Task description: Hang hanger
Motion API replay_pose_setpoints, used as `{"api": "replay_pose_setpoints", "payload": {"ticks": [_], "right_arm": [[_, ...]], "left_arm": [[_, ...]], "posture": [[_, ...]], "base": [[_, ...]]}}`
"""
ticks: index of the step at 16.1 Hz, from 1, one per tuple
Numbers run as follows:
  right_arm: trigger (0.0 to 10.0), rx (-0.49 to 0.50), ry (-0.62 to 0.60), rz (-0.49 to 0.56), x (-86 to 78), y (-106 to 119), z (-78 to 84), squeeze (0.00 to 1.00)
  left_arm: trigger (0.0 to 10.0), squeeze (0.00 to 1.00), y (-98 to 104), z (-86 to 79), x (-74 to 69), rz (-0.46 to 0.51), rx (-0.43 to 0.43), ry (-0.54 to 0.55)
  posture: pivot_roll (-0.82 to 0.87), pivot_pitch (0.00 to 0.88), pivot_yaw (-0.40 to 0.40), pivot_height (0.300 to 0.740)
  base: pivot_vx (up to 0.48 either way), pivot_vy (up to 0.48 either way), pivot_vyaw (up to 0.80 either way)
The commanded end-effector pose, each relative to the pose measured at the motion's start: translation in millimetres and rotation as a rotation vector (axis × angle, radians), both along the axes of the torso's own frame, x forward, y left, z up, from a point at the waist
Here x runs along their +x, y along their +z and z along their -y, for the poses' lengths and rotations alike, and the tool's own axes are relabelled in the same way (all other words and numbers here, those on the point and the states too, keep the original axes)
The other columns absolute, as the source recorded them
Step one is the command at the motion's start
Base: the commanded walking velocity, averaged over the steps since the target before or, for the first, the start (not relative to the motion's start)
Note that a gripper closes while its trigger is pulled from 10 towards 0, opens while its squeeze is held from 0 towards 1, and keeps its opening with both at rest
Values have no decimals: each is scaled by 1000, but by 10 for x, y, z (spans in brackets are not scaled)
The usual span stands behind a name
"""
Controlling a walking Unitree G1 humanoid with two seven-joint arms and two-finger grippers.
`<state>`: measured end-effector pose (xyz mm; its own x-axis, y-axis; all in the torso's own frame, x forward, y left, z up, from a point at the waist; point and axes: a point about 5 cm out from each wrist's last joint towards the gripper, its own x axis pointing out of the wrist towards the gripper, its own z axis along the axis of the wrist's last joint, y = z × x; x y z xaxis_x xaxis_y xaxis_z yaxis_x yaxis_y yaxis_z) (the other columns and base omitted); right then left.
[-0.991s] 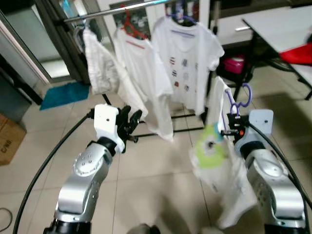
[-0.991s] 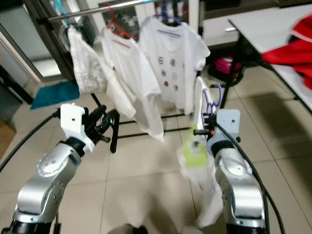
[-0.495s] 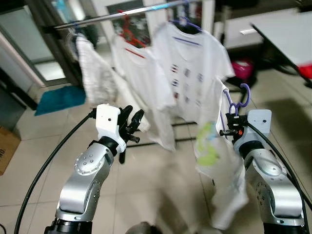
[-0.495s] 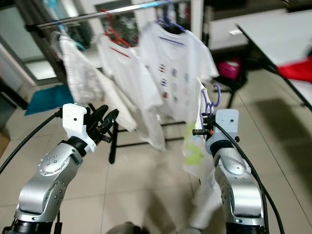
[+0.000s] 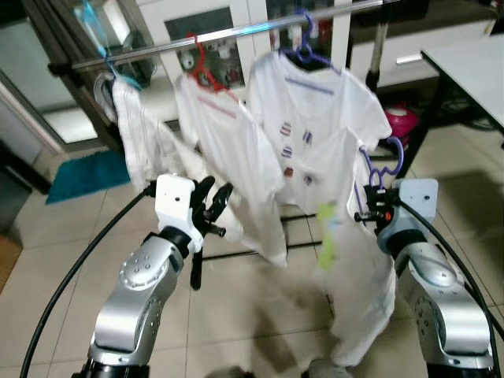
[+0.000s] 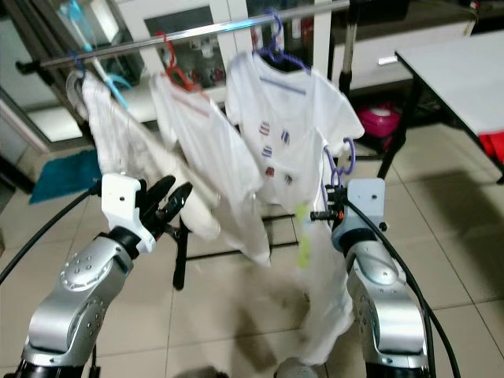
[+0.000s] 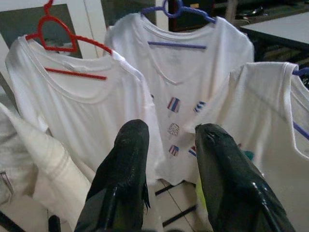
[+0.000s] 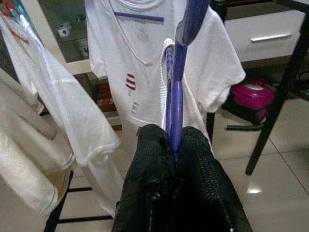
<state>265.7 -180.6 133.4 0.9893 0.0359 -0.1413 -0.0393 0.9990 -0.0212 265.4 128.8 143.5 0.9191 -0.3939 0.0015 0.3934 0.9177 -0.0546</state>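
Carry/approach step, hang not yet done. Landmark is the clothes rail (image 5: pixel 236 33) running across the top. Below the rail toward the left, the left pincer (image 5: pixel 215 198) is raised, fingers apart, holding nothing, aimed at the garments. On the rail, left to right: a white garment on a light-blue hanger (image 5: pixel 110 67), a white shirt on a red hanger (image 5: pixel 198 69), a printed white tee (image 5: pixel 315 118) on a purple hanger (image 5: pixel 309 53). Well below the rail and to the right of the printed tee, the right pincer (image 5: pixel 370 213) is clamped tight on the neck of the purple hanger in hand (image 5: pixel 376 169), hook pointing up; its white shirt with a green print (image 5: pixel 346 260) droops down toward the floor. Off right, a tabletop (image 5: pixel 472 67). Judgement: next move needs the right arm lifted so the hook clears the rail, likely on the bare stretch right of the printed tee, then lowered on and released; the dangling shirt could snag its neighbours.
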Motion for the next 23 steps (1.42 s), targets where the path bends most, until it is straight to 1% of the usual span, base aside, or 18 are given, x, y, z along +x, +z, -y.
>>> {"api": "replay_pose_setpoints", "payload": {"ticks": [1, 4, 5, 6, 7, 8, 9, 10, 11, 12, 13, 14, 15, 16, 18, 19, 21, 23], "right_arm": [[10000, 10, 47, 26, 1, 47, -98, 0], [10000, -3, 101, 10, -1, 24, -133, 0], [10000, 15, 174, 12, -13, 37, -192, 0], [10000, 1, 291, 12, -47, 60, -282, 0], [10000, -63, 352, 18, -66, 74, -324, 0], [10000, -73, 342, 3, -59, 60, -317, 0], [10000, -80, 345, 10, -55, 68, -320, 0], [10000, -117, 333, 39, -25, 104, -311, 0], [10000, -122, 317, 56, -10, 120, -299, 0], [10000, -120, 307, 60, -3, 127, -287, 0], [10000, -171, 285, 72, 18, 142, -252, 0], [10000, -266, 267, 90, 35, 156, -217, 0], [10000, -325, 239, 92, 57, 156, -179, 0], [10000, -332, 177, 99, 106, 177, -97, 0], [10000, -293, 140, 130, 174, 265, -54, 0], [10000, -277, 145, 139, 199, 288, -63, 0], [10000, -256, 169, 144, 323, 330, -131, 0], [10000, -228, 163, 141, 443, 367, -169, 0]], "left_arm": [[10000, 0, -12, -91, -13, -3, 20, 27], [10000, 0, -21, -96, -35, -3, 24, 30], [10000, 0, -26, -102, -47, -4, 26, 32], [10000, 0, -32, -103, -61, -5, 29, 30], [10000, 0, -35, -100, -69, -5, 30, 29], [10000, 0, -36, -97, -72, -4, 30, 28], [10000, 0, -34, -95, -75, -3, 31, 27], [10000, 0, -31, -87, -78, 0, 33, 26], [10000, 0, -34, -83, -84, 1, 35, 24], [10000, 0, -36, -80, -86, 0, 35, 22], [10000, 0, -50, -64, -98, -4, 32, 15], [10000, 0, -65, -47, -106, -11, 27, 11], [10000, 0, -74, -36, -109, -13, 24, 8], [10000, 0, -86, -8, -121, -15, 20, 5], [10000, 0, -73, 11, -136, -4, 21, -8], [10000, 0, -60, 10, -139, 4, 20, -16], [10000, 0, -8, -31, -115, 35, 42, -23], [10000, 0, 23, -70, -91, 53, 59, -26]], "posture": [[-148, 103, 159, 740], [-145, 101, 153, 740], [-144, 99, 151, 740], [-140, 95, 149, 740], [-140, 95, 149, 740], [-139, 93, 146, 740], [-137, 90, 144, 740], [-137, 90, 144, 740], [-137, 82, 140, 740], [-137, 82, 140, 740], [-140, 77, 134, 740], [-141, 75, 127, 740], [-142, 75, 124, 740], [-143, 71, 113, 740], [-142, 68, 99, 740], [-141, 67, 95, 740], [-138, 66, 88, 740], [-138, 66, 88, 740]], "base": [[431, 0, -431], [431, 0, 0], [435, 0, 0], [428, 0, 0], [431, 0, 0], [431, 0, 0], [435, 0, 800], [428, 0, 800], [431, 0, 800], [431, 0, 0], [394, 0, 0], [360, 0, 0], [0, 0, 0], [0, 0, 0], [0, 0, 0], [0, 0, 0], [0, 0, 0], [0, 0, 0]]}}
